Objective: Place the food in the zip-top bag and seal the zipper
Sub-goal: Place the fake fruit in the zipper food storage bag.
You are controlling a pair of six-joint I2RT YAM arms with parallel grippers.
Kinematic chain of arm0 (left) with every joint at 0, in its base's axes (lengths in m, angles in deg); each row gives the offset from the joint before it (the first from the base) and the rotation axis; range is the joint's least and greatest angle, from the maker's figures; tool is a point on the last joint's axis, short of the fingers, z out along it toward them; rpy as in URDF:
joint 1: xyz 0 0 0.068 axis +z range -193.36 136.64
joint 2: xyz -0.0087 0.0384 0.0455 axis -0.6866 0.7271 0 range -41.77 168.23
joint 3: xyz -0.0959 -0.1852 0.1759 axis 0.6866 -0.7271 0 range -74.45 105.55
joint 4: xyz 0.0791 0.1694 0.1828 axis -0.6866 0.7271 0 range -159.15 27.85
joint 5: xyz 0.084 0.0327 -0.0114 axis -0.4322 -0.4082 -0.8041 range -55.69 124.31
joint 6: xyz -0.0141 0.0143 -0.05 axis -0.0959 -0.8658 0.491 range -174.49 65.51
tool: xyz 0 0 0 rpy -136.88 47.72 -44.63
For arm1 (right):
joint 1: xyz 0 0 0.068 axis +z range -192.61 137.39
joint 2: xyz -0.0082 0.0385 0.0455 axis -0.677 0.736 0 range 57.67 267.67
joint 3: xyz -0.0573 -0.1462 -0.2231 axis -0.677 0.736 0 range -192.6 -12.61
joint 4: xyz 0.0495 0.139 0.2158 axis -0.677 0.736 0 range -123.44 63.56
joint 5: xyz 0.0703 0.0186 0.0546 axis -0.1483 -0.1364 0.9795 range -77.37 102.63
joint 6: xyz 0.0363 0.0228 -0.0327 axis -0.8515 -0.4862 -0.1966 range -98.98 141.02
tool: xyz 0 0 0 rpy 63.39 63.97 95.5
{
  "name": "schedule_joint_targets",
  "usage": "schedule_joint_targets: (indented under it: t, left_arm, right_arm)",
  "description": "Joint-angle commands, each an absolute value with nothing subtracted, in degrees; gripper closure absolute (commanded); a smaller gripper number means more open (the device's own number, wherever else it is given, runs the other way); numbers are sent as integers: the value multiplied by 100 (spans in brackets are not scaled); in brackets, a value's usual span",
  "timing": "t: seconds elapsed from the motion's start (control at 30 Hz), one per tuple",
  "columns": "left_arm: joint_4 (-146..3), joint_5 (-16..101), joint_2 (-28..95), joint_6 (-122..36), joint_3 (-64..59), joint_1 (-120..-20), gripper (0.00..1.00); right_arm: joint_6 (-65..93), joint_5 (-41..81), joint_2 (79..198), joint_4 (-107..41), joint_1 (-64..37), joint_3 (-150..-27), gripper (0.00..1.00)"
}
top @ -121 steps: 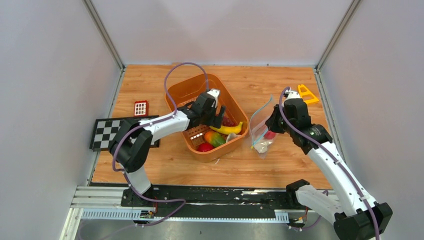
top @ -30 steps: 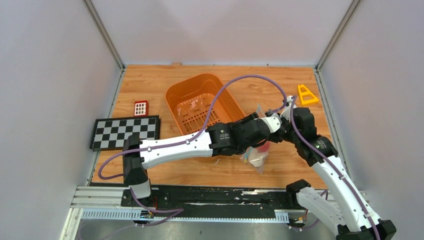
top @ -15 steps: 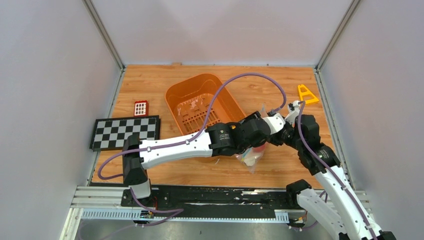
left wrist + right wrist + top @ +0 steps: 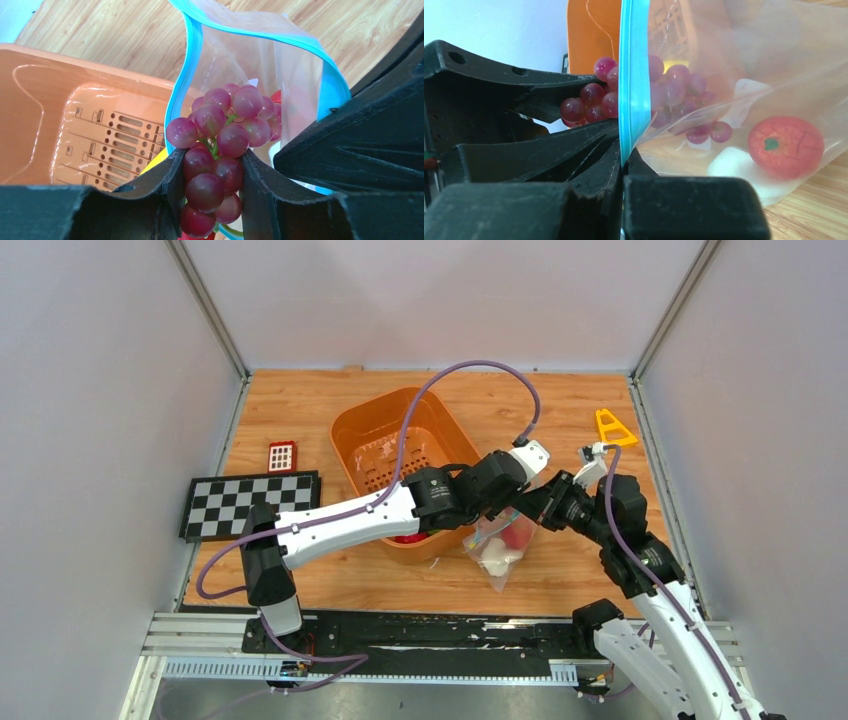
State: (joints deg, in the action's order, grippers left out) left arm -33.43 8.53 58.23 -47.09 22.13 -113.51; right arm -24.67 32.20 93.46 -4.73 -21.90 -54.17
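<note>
moved: left gripper (image 4: 212, 161) is arriving from the orange basket (image 4: 60, 100) at the bag mouth | left: pinching grape bunch (image 4: 220, 130), front grapes crossing into zip-top bag (image 4: 240, 55) just ahead | right gripper (image 4: 624, 161): pressing together on zipper (image 4: 634, 75), holding mouth open | step: loading | next: likely pushing deeper, then releasing

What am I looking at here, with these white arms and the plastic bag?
Two robot arms stand at a wooden table. One picture looks down from above; the other two come from cameras on each wrist. The right claw pinches the blue zipper edge of a clear bag, holding it up. The left claw holds toy grapes at the bag's mouth. A red toy fruit and a white piece lie inside. Also on the table: an orange basket, a checkerboard, a red block and a yellow triangle.
</note>
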Motion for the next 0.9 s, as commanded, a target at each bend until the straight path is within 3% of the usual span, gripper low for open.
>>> schedule_joint_targets:
  t: [0.0, 0.07, 0.17, 0.33, 0.4, 0.43, 0.53, 0.63, 0.87]
  left_arm:
    - [-3397, 801, 5782, -4486, 2382, -11394, 56]
    - [-3698, 1033, 5621, -4425, 2201, -11389, 55]
    - [-3872, 1348, 5504, -4427, 2138, -11393, 45]
    - [-3587, 664, 5723, -4494, 2273, -11321, 32]
    - [-3578, 560, 5791, -4423, 2286, -11219, 51]
    - [-3654, 591, 5784, -4394, 2262, -11179, 52]
    - [-3810, 475, 5782, -4356, 2285, -11147, 39]
    - [-3890, 665, 5774, -4458, 2326, -11148, 38]
    - [-4624, 2050, 5038, -4414, 1813, -11148, 18]
  right_arm:
    - [-2624, 3467, 9405, -992, -2186, -5498, 100]
    - [-2598, 3392, 9397, -945, -2187, -5497, 100]
    - [-2583, 3381, 9405, -881, -2187, -5498, 100]
    - [-2685, 3252, 9194, -816, -2187, -5561, 100]
    - [-2717, 3147, 8998, -826, -2187, -5554, 100]
    - [-2718, 3160, 8951, -794, -2187, -5589, 100]
    - [-2718, 3357, 9046, -531, -2187, -5788, 100]
    - [-2718, 3404, 9100, -269, -2187, -5860, 100]
    - [-2747, 3035, 9044, -271, -2200, -5612, 100]
